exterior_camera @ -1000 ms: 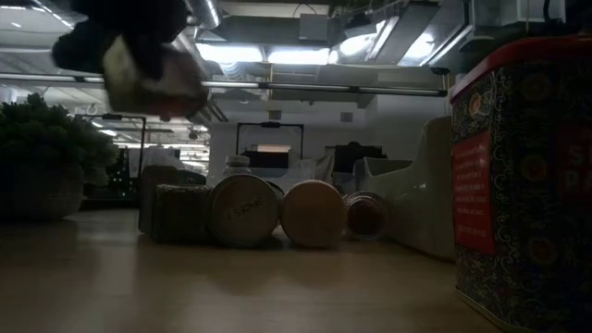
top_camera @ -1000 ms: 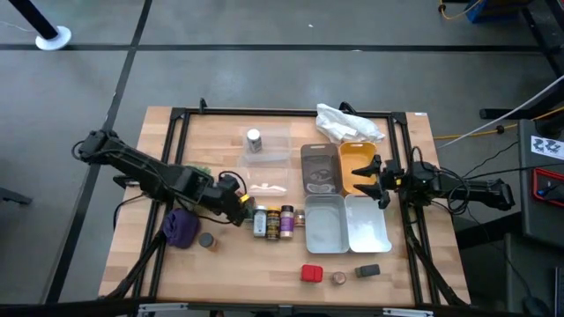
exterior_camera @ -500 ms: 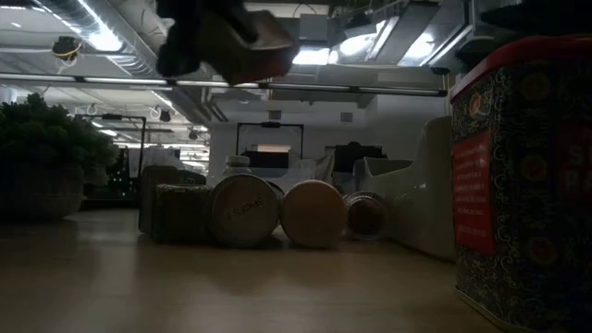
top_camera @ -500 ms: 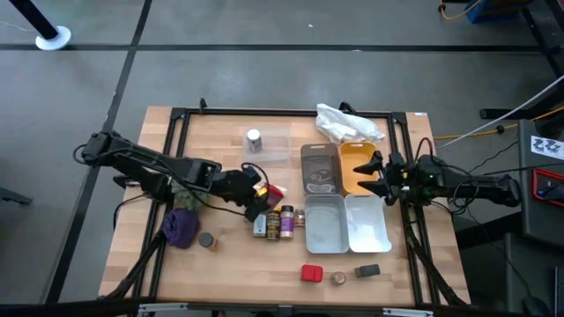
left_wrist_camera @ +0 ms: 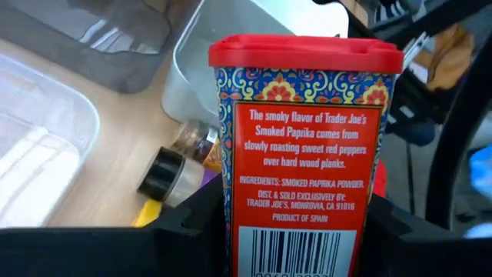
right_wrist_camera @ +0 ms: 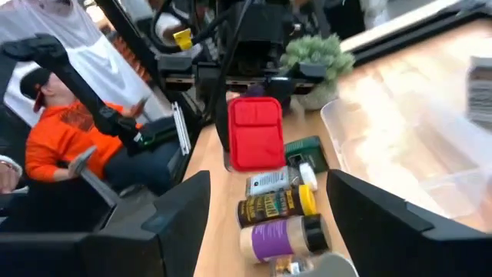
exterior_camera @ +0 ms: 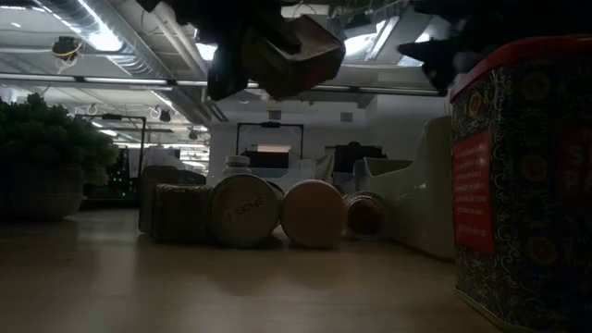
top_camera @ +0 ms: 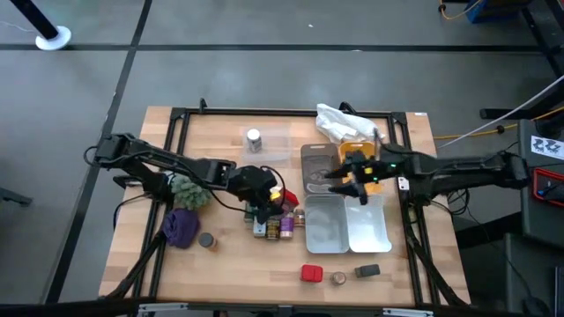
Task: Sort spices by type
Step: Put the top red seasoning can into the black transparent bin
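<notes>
High view is showing the left gripper clamping a red tin above the row of five containers lying at mid-table, while the right gripper, fingers spread wide, is hovering over the four trays. One silver-capped jar is standing apart at the back; a second red tin, a round tin and a dark tin are sitting along the front edge, another round tin beside the purple cloth. Left wrist view is reading "Smoked Paprika" and "Trader Joe's" on the held tin.
</notes>
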Action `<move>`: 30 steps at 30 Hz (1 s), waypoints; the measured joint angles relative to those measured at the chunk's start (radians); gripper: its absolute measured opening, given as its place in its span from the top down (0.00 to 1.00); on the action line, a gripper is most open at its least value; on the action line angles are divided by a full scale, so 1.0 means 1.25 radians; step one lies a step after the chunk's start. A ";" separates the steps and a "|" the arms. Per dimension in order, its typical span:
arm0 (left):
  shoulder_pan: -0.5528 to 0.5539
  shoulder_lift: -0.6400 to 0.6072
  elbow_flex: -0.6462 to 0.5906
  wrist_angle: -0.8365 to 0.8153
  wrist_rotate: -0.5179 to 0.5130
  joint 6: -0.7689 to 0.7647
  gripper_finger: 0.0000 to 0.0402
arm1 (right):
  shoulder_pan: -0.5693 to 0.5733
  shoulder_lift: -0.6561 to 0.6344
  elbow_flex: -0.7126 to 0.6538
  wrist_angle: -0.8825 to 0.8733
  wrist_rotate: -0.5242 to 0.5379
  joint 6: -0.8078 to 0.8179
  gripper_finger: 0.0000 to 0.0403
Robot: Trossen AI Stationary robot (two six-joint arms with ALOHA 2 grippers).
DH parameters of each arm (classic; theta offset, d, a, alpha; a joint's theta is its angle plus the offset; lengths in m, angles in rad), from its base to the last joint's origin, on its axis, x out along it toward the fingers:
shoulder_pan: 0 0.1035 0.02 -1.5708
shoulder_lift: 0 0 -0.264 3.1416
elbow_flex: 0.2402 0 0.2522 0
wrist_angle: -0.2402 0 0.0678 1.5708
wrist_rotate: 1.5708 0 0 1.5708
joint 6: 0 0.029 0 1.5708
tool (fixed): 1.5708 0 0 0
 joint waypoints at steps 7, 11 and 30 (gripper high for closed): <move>-0.002 0.015 0.000 0.027 0.001 0.053 0.58 | 0.000 0.214 0.128 -0.004 -0.063 0.000 0.36; -0.002 0.016 0.000 0.031 0.001 0.057 0.58 | 0.000 0.313 0.179 -0.004 -0.139 0.000 0.36; -0.002 0.016 0.000 0.032 0.008 0.060 0.58 | 0.026 0.462 0.271 0.024 -0.249 -0.077 0.36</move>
